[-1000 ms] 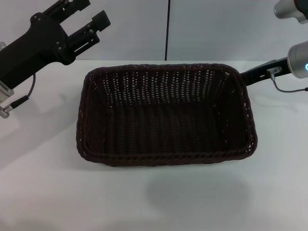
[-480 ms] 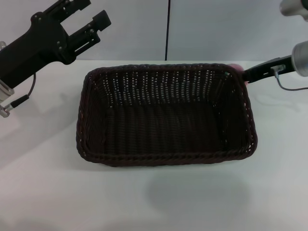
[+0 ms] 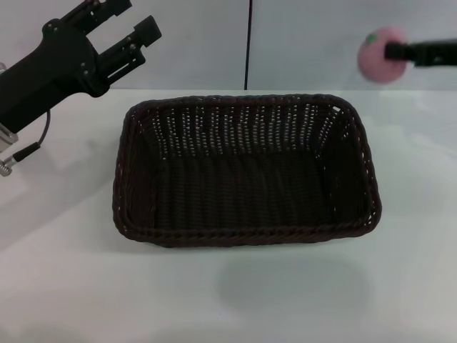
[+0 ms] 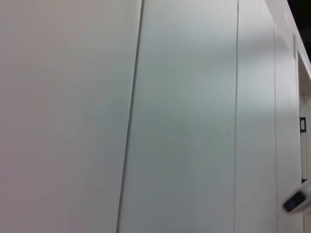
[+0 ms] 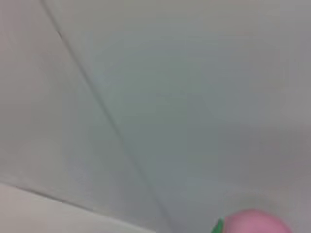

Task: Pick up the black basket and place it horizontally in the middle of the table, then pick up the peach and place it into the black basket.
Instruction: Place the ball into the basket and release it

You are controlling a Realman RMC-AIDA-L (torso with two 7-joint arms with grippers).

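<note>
The black basket (image 3: pixel 243 168) lies lengthwise across the middle of the white table (image 3: pixel 64 271), empty inside. The pink peach (image 3: pixel 380 54) with a green leaf mark hangs in the air above the basket's far right corner, held by my right gripper (image 3: pixel 391 53), whose black fingers reach in from the right edge. The peach also shows at the edge of the right wrist view (image 5: pixel 252 222). My left gripper (image 3: pixel 125 25) is open and empty, raised above the table beyond the basket's far left corner.
A grey panelled wall (image 3: pixel 307 36) with a dark vertical seam stands behind the table. The left wrist view shows mostly this wall (image 4: pixel 184 116). Bare tabletop lies in front of and on both sides of the basket.
My right gripper has risen from behind the basket's far right corner, lifting the peach up into the air. The left arm and the basket have not moved.
</note>
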